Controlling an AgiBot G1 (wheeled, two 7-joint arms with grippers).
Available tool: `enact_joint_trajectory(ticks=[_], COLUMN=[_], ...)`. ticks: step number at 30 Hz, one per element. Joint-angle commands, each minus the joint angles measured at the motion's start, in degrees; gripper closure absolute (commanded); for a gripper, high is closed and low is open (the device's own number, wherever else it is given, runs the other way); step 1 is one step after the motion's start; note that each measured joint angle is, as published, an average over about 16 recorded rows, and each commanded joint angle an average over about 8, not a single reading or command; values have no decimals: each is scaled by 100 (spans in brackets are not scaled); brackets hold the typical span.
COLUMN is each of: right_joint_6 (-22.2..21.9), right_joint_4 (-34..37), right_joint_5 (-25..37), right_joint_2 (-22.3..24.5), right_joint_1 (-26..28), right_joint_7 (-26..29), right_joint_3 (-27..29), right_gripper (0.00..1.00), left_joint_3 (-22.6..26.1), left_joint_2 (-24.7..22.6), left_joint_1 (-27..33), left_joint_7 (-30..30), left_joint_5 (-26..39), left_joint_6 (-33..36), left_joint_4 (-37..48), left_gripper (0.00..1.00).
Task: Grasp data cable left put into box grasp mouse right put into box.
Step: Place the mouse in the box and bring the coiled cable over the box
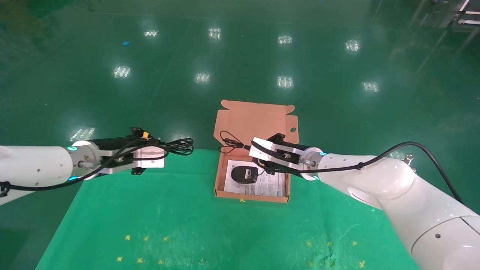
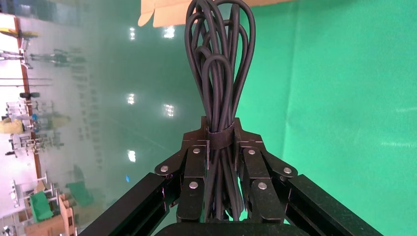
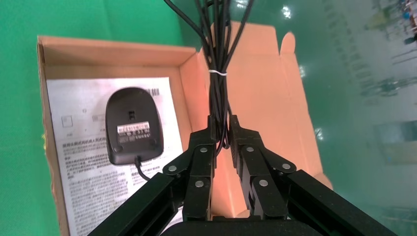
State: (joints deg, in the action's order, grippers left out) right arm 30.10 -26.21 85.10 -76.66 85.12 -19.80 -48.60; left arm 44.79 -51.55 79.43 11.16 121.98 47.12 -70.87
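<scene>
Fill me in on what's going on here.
The mouse already lies in the box, on a printed sheet. The right end effector is shut on the mouse's cord above the box. The left end effector, off to the box's left, holds the bundled data cable, not yet boxed.

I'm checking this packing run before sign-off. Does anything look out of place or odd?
Yes. The black oval mouse lies underside up on the printed sheet in the salmon-orange cardboard box, while the right gripper is shut on its thin cord, bunched above the box. The left gripper holds the black looped data cable outside the box.
</scene>
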Motion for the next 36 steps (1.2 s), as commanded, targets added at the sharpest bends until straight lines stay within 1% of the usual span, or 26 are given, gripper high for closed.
enact_joint_trajectory(ticks=[1, 8, 13, 18, 22, 25, 29, 33, 36], right_joint_6=[1, 1, -49, -133, -220, -291, -376, -438, -463], right_joint_4=[-22, -75, -300, -809, -1399, -1878, -2465, -2928, -3169], right_joint_5=[3, 83, 128, 199, 328, 473, 716, 1023, 1284], right_joint_2=[18, 112, 352, 829, 1308, 1647, 2024, 2292, 2408], right_joint_1=[-9, 34, 28, -47, -143, -216, -298, -347, -363], right_joint_7=[36, 244, 381, 599, 911, 1213, 1672, 2136, 2471], right_joint_3=[-36, -138, -145, -128, -138, -164, -213, -275, -325], right_gripper=[0, 0, 0, 0, 0, 0, 0, 0, 0], left_joint_3=[15, 86, 209, 379, 495, 588, 852, 1297, 1667], left_joint_2=[-35, -328, -735, -1332, -1927, -2328, -2618, -2682, -2698], left_joint_1=[-9, 25, -33, -189, -284, -324, -355, -307, -225], left_joint_7=[-12, -123, -297, -510, -672, -787, -915, -956, -922], left_joint_5=[-7, 4, 137, 495, 818, 923, 758, 405, 161], left_joint_6=[0, -100, -364, -919, -1518, -1952, -2410, -2708, -2872], left_joint_4=[-13, 37, 230, 750, 1451, 1987, 2409, 2560, 2643], left_gripper=[100, 100, 100, 100, 100, 100, 100, 100, 100])
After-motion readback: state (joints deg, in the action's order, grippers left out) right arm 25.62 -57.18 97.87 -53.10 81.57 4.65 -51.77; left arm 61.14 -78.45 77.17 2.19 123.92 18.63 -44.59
